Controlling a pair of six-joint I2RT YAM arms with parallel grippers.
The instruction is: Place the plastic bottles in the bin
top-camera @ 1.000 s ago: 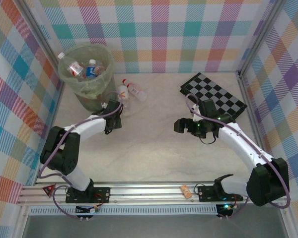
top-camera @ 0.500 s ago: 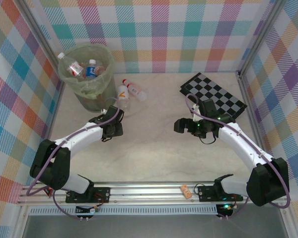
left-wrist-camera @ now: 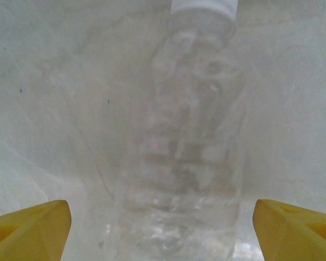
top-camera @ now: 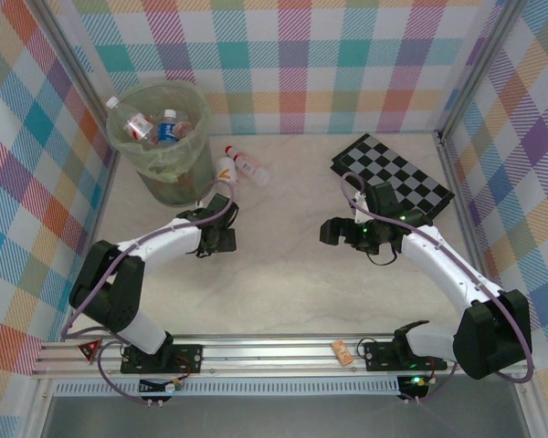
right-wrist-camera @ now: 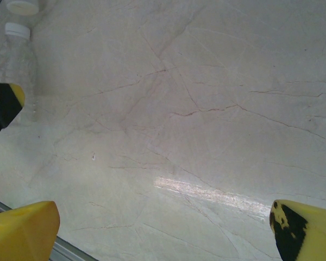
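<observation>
my left end effector (left-wrist-camera: 163, 225) stands wide, straddling a clear bottle (left-wrist-camera: 185, 152) that lies untouched, cap toward 12 o'clock, lined up for a pinch. the bin (top-camera: 169, 178) sits at 10 o'clock. my right end effector (right-wrist-camera: 163, 231), also wide, hangs clear over the tabletop (right-wrist-camera: 206, 109).

One bin (top-camera: 167, 179), one checkerboard (top-camera: 395, 172); bottles (top-camera: 252, 170) perhaps six, overlapping.

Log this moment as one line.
left gripper: open, straddling clear white-capped plastic bottle | right gripper: open above pale marbled table
</observation>
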